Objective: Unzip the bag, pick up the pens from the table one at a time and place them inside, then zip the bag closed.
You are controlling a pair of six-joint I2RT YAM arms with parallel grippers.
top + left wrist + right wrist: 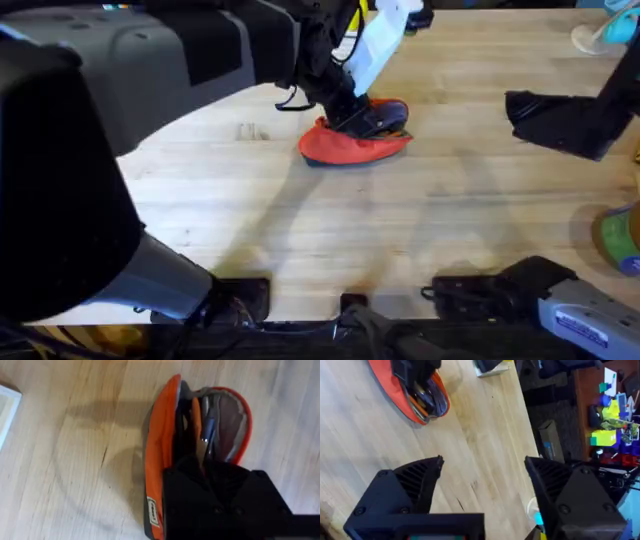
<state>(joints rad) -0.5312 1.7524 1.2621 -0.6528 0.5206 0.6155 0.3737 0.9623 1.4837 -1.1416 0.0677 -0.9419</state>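
Here the bag [352, 143] lies on the counter [330, 235] a little beyond its middle, a red-orange pouch with its zipper undone and its mouth gaping. The left arm reaches across from the lower left, and its left tool [352, 108] is down at the open top of the bag. In the left wrist view the bag [160, 465] shows its grey lining, with slim pens [197, 417] standing inside the opening, one orange and one darker with a metal clip; the black body of the left tool [210, 472] covers the near part of the mouth, and its fingers are together, but I cannot tell whether they hold anything. The right tool [525, 110] hovers well apart from the bag, toward the far right of the counter. In the right wrist view its two black fingers [417, 482] stand wide apart with bare wood between them.
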